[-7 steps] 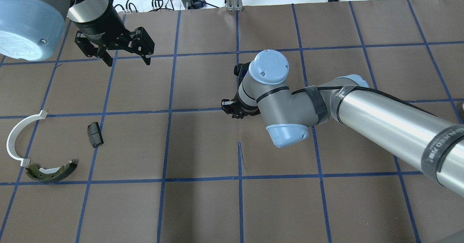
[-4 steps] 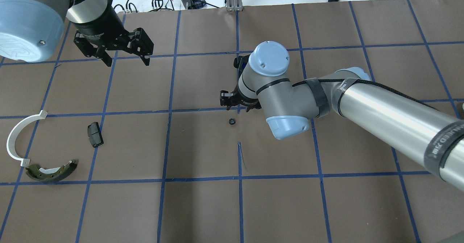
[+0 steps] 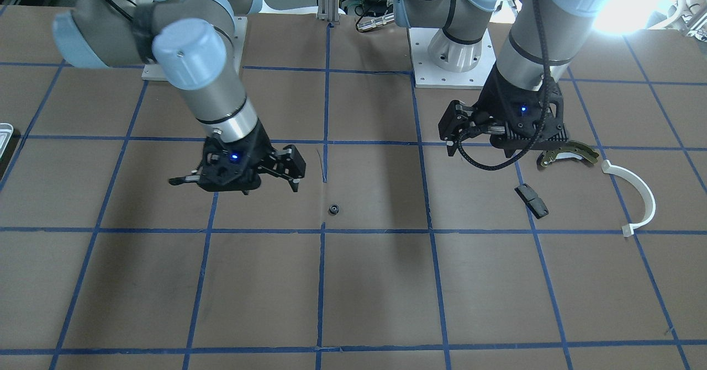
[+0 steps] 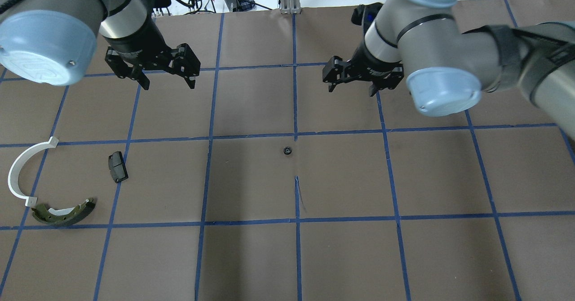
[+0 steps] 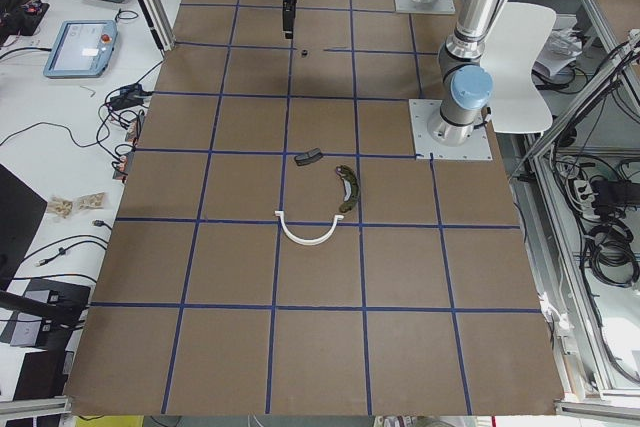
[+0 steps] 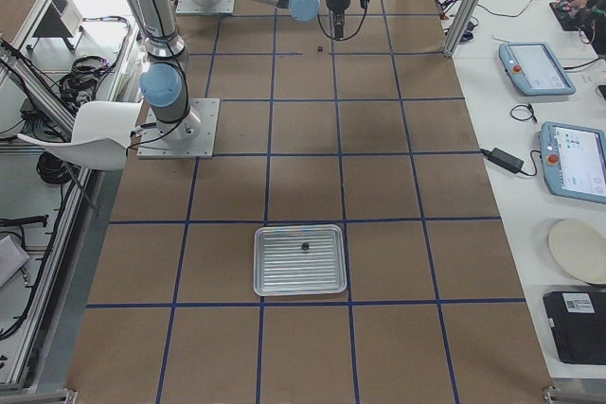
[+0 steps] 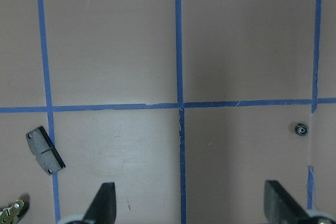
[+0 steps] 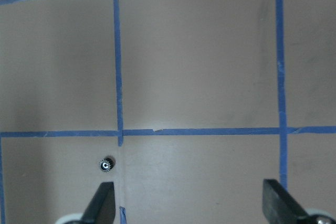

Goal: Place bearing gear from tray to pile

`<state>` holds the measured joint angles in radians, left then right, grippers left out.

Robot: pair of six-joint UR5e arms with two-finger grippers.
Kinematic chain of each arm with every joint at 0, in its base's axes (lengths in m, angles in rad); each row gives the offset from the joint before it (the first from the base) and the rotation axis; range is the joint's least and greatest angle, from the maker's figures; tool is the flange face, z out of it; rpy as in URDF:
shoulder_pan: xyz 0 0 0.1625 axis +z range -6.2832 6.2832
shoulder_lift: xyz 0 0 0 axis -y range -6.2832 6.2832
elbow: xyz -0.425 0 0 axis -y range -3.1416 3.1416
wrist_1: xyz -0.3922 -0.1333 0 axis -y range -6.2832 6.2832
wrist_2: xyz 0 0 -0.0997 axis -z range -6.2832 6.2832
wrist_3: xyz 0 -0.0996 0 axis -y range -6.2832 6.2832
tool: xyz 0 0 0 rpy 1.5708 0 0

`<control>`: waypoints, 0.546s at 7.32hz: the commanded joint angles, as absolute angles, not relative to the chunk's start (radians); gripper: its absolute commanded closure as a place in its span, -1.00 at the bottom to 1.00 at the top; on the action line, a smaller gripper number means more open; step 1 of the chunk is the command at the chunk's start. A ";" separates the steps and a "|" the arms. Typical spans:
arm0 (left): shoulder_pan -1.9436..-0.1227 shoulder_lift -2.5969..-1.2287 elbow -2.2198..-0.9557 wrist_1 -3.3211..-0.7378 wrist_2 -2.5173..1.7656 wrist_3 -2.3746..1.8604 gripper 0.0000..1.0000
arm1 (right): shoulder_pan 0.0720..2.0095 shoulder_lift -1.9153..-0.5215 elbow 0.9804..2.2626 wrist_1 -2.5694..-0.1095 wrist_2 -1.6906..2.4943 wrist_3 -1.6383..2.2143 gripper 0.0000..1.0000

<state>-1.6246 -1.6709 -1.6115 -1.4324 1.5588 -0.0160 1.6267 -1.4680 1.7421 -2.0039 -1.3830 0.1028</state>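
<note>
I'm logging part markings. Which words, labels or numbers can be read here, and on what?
No text can be read in any view.
Tablet screens: too small to read.
White label on the black box: too small to read.

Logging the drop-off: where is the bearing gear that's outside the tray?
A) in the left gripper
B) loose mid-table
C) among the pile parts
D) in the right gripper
B: the bearing gear lies alone on the table, with the right gripper and left gripper open and clear of it.
</note>
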 commanded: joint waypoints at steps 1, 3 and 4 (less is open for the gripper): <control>-1.777 -1.757 -1.653 -1.317 1.522 -0.179 -1.00 | 1.515 -1.541 1.739 -1.876 -1.449 -0.161 -1.00; -1.883 -1.872 -1.730 -1.141 1.454 -0.272 -1.00 | 1.409 -1.572 1.741 -1.819 -1.592 -0.489 -1.00; -1.894 -1.909 -1.765 -1.085 1.462 -0.300 -1.00 | 1.322 -1.581 1.741 -1.818 -1.597 -0.583 -1.00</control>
